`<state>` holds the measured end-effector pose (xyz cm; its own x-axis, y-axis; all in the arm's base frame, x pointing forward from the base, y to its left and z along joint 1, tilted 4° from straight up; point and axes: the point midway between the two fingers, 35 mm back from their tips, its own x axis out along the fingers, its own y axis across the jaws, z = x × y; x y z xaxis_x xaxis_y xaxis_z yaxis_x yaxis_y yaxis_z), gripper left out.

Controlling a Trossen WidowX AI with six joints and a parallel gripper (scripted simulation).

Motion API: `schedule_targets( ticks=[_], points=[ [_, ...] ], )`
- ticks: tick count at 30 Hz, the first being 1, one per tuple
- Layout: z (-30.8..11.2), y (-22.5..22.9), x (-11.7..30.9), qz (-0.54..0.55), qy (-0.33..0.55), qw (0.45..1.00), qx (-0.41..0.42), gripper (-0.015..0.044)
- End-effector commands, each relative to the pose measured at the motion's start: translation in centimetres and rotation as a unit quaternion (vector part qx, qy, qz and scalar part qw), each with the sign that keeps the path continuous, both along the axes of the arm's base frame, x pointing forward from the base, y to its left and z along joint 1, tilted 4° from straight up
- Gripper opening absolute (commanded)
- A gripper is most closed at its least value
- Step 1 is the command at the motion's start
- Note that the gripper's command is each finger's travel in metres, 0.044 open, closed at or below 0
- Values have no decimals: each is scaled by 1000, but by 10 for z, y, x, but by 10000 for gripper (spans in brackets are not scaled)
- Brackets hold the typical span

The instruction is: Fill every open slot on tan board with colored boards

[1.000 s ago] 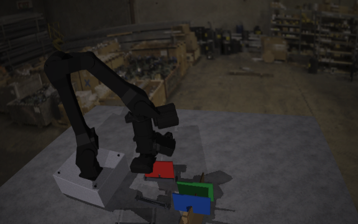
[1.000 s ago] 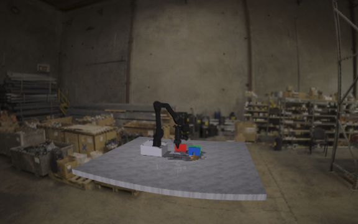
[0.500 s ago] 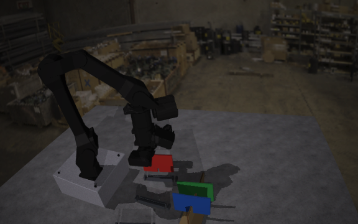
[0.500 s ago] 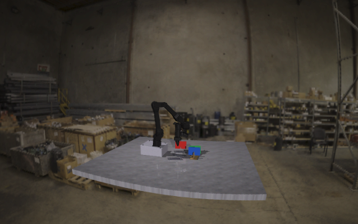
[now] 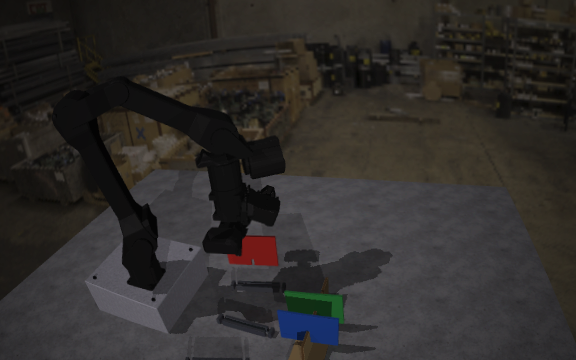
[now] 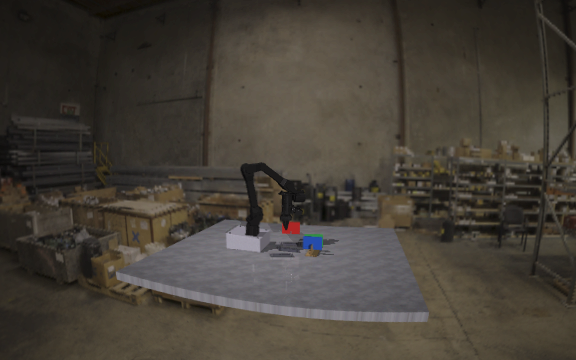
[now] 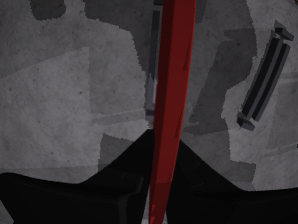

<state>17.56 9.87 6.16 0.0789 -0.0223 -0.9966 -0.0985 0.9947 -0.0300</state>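
- The tool [image 5: 239,250] [image 6: 286,228] [image 7: 157,137] grips the red board [image 5: 260,251] [image 6: 291,228] [image 7: 175,75] upright, notch down, still being lifted.
- Blue board [image 5: 308,328] [image 6: 312,243] and green board [image 5: 338,305] [image 6: 314,235] stand crosswise on the tan board [image 5: 309,345] [image 6: 313,254], towards the bench's [image 5: 400,220] [image 6: 350,295] near edge from the red one, apparently slotted.
- No brand or label is readable on the boards.

Beyond the fingers, I see crates and cartons [image 5: 255,80] [image 6: 142,220] heaped on the warehouse floor [image 5: 380,145] [image 6: 475,300]. Loaded shelving [image 5: 509,65] [image 6: 452,175] stands well apart from them, and a concrete wall [image 5: 350,20] [image 6: 300,90] rises behind everything.
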Motion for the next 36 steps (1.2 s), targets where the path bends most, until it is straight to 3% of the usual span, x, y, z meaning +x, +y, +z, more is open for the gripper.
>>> schedule_targets(
  ticks=[1, 16, 36],
  points=[
    [12, 0, 0, -2, -3, 1000, 1, 0],
    [36, 1, 0, -3, -3, 1000, 1, 0],
    [46, -4, 44, -31, -9, 999, 3, 0]
  ],
)
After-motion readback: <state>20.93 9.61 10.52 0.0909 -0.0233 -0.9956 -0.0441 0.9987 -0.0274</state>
